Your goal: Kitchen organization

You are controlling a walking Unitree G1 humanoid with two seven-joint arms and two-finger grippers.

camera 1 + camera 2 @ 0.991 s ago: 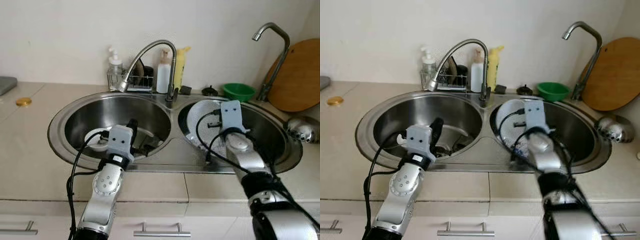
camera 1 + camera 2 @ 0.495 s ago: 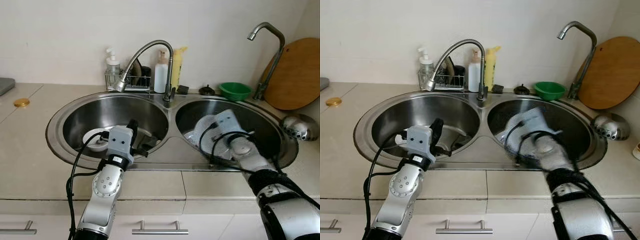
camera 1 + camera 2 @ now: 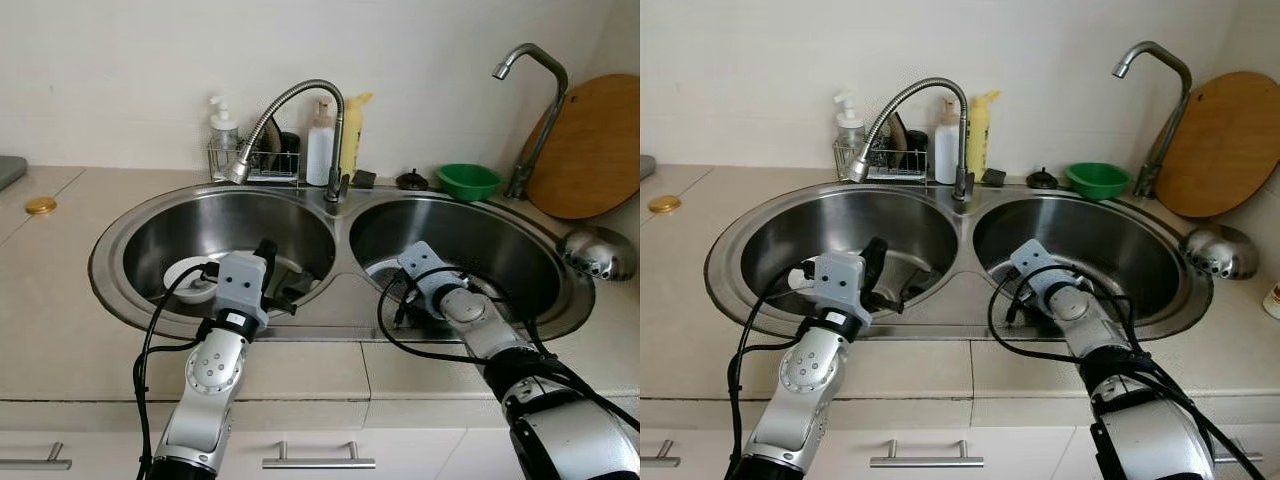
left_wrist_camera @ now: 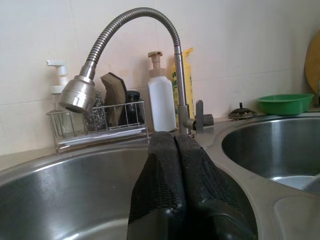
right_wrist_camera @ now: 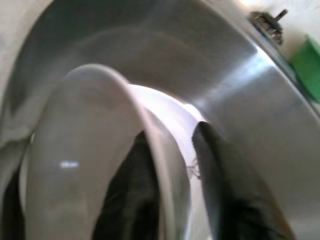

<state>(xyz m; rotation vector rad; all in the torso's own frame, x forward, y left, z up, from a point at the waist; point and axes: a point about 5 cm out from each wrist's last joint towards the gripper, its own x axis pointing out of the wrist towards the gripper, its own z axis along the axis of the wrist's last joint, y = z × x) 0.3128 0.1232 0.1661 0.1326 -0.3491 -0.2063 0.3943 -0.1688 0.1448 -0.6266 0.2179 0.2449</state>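
**Right arm dropped, plate now low in right basin**

Lowered since a second ago: my right gripper [image 5: 170,200] sits down in the right basin [image 3: 500,235], fingers open either side of the white plate [image 5: 100,145] rim, plate tilted on edge. Left gripper [image 4: 177,180] hovers over the left basin [image 3: 200,225], fingers pressed together, empty. Steel double sink in beige countertop [image 3: 60,320]; gooseneck faucet [image 3: 290,110] behind, green bowl [image 3: 470,180], wooden board [image 3: 595,150].

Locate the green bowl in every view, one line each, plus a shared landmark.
Left eye view: green bowl on the counter behind the right basin.
Right eye view: same spot.
Left wrist view: beyond the far basin's rim.
Right wrist view: blurred green patch, likely it.
Shared landmark: dark sink stopper beside it.
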